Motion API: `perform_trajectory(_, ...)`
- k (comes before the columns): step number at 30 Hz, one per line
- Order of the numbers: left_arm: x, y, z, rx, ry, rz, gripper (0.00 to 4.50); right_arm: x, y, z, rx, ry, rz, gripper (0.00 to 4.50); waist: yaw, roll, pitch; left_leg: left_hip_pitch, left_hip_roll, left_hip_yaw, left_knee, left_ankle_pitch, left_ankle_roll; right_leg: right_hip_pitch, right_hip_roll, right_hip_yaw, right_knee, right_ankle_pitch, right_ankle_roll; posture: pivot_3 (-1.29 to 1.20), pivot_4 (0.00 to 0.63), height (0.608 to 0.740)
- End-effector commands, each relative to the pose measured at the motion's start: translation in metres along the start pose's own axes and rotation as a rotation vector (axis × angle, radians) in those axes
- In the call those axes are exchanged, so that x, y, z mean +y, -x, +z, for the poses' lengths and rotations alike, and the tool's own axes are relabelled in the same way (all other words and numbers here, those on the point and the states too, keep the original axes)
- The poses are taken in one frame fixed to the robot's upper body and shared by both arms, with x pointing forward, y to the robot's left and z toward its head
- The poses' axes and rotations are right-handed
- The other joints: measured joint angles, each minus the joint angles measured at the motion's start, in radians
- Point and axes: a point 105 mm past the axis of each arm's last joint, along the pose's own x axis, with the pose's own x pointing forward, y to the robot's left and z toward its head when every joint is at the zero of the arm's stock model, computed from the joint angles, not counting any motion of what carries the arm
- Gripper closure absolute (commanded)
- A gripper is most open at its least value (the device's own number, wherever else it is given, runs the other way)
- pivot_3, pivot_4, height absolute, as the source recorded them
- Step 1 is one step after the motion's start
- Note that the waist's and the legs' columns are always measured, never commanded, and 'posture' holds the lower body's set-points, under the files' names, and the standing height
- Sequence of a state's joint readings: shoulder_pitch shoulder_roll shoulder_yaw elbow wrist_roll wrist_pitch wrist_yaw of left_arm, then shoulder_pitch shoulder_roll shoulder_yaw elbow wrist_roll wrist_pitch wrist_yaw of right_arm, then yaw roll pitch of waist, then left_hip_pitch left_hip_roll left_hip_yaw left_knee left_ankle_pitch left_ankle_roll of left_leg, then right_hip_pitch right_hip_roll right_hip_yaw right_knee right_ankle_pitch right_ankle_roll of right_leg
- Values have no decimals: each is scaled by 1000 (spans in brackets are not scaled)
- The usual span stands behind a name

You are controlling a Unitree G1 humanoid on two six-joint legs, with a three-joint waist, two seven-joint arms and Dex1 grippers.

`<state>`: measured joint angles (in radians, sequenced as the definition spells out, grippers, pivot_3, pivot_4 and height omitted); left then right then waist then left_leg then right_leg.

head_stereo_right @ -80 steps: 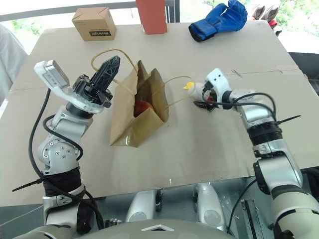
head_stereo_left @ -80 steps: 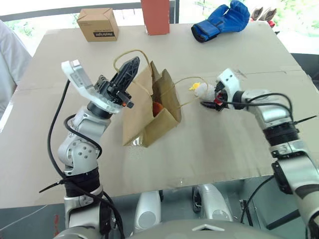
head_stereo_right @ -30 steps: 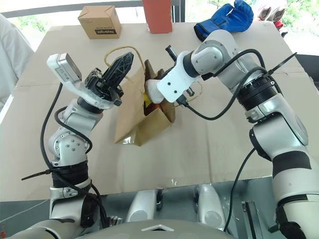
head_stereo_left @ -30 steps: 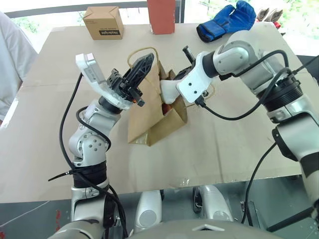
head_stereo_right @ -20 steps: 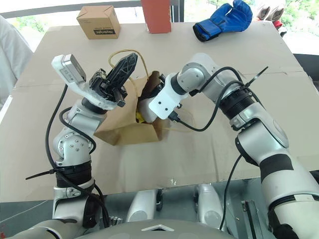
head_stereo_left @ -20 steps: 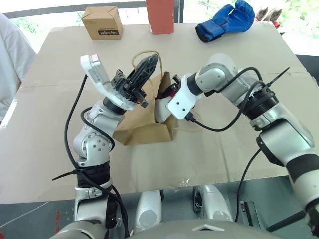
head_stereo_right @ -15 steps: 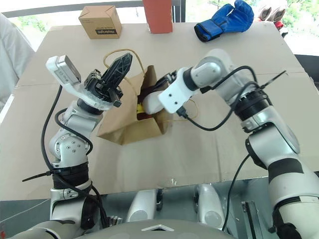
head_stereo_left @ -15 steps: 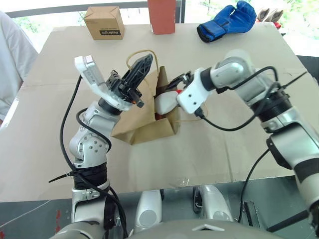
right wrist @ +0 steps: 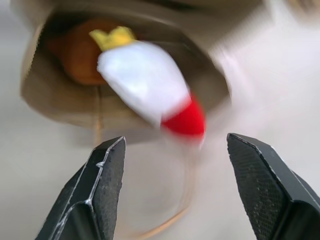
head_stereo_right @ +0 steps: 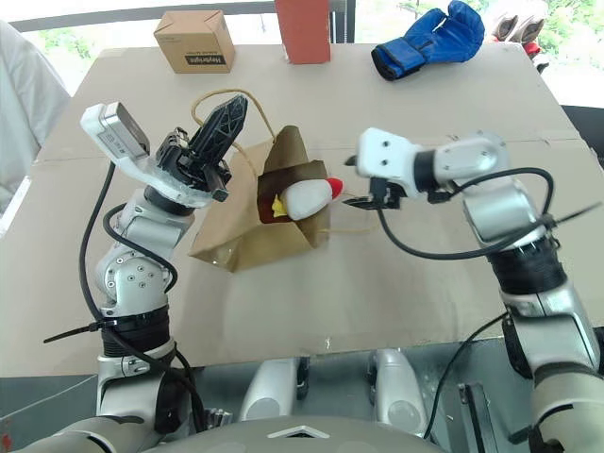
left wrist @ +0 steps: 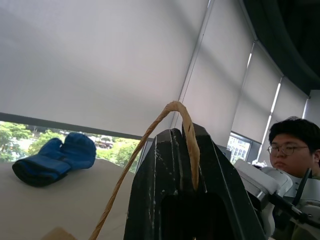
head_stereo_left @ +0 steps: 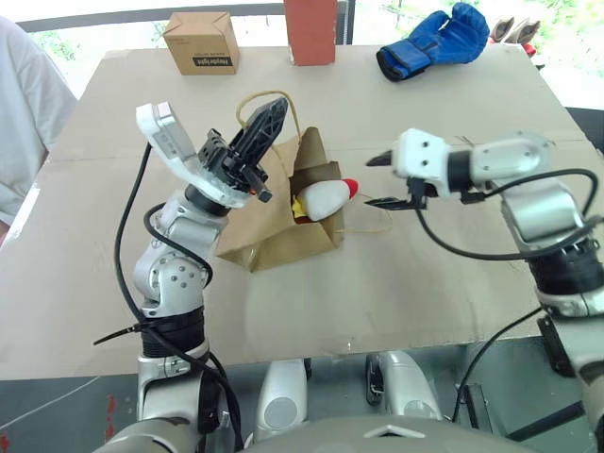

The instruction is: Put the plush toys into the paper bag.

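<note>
Lying half out of the paper bag's [head_stereo_left: 283, 222] mouth near the middle of the surface [head_stereo_left: 425, 283], the white plush toy [head_stereo_left: 321, 199] has just been let go — red tip outward, the orange-brown toy [right wrist: 75, 50] behind it inside. Right gripper [head_stereo_left: 389, 181] has backed off, fingers spread. Left gripper [head_stereo_left: 262, 127] still pinches the bag's handle [head_stereo_left: 269, 97]. Farther back: cardboard box [head_stereo_left: 200, 42], boxing glove [head_stereo_left: 434, 40]. A nudge inward likely remains.

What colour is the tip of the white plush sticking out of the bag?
Red. The white plush's tip shows best in the right wrist view.
</note>
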<state>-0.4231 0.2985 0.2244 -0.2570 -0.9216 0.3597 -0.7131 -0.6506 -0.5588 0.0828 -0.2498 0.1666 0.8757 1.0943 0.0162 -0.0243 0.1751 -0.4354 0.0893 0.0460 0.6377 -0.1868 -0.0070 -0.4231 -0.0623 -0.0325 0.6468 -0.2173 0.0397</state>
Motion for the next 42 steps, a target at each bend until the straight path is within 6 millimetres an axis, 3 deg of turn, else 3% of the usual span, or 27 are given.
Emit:
perform_trajectory(1,-7,-4,12,-33,-48,-38,4500,3,18,-6,-66,-357,-86,1442,-4,0,0,1,0,0,0,0,0,0,0,0,0,-1,-1,0,150,714)
perform_trajectory(5,-6,-4,14,-34,-54,-38,4500,13,21,-22,-113,-666,-107,1442,-5,0,0,2,0,0,0,0,0,0,1,1,3,0,0,0,150,714)
perform_trajectory(9,-6,-4,15,-33,-62,-38,4500,32,-4,-47,-176,-922,-110,1442,-2,-1,-1,1,0,-1,-1,0,0,0,1,0,3,0,1,0,150,714)
perform_trajectory(16,-8,-3,19,-33,-80,-32,4500,27,-30,-54,-165,-974,-138,1442,-4,1,0,0,0,0,1,0,0,-2,1,1,3,-1,0,0,150,714)
perform_trajectory(19,-9,0,21,-31,-89,-21,4500,14,-33,-46,-261,-993,-162,1442,-5,1,0,-1,0,-1,1,0,0,-2,1,1,3,0,1,0,150,714)
perform_trajectory(22,-10,2,21,-28,-92,-10,4500,10,-37,-40,-311,-997,-139,2291,-6,1,0,-1,0,-1,0,0,0,-2,1,1,3,1,2,0,150,714)
perform_trajectory(25,-11,3,22,-27,-93,-5,4500,9,-45,-33,-363,-975,-105,3663,-6,1,0,0,0,-1,0,0,0,-2,1,1,3,0,2,0,150,714)
perform_trajectory(27,-11,3,24,-29,-95,-1,4500,3,-43,-13,-532,-985,-55,4437,-7,1,0,0,0,-1,0,0,0,-2,1,1,3,0,2,0,150,714)
perform_trajectory(32,-11,-2,30,-65,-82,12,4500,-5,-22,29,-816,-979,68,4437,-4,1,0,-1,0,-1,0,0,0,-2,1,1,3,1,2,0,150,714)
perform_trajectory(38,-1,-19,55,-138,-97,24,4500,7,44,135,-1081,-683,271,4437,-6,3,2,-2,0,-1,0,0,0,-2,1,1,3,1,2,0,150,714)
perform_trajectory(39,4,-19,54,-128,-101,37,4500,10,50,142,-1079,-651,277,4437,-6,3,2,-3,0,-2,0,0,0,-3,1,1,3,1,2,0,150,714)
perform_trajectory(42,17,-16,27,-12,-109,61,4500,5,41,123,-964,-669,188,4437,-5,0,-2,1,0,-2,-3,0,1,0,2,0,1,1,2,0,150,714)
